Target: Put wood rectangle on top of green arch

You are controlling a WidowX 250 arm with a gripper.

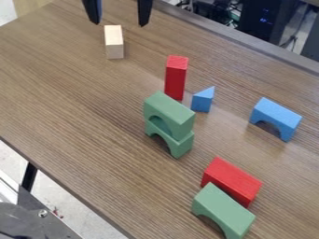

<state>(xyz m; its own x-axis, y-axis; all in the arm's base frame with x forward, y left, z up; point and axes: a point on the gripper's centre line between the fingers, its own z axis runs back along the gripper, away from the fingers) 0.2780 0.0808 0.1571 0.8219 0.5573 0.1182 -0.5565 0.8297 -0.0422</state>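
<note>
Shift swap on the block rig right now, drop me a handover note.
Hand: open, empty, at the view's top edge, beyond the block.
Job's things: plain light-wood rectangular block on the table, apart from the rest. Two green wooden arches stacked, upper on lower; third green arch against a red rectangular block.
Done: no wood block on any arch.
Left: grasp block, carry over, set on arch, release. Target is probably the stack's top; confirm.

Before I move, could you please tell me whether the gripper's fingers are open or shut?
Open: the two fingers hang well apart, with bare tabletop showing between their tips.
</note>
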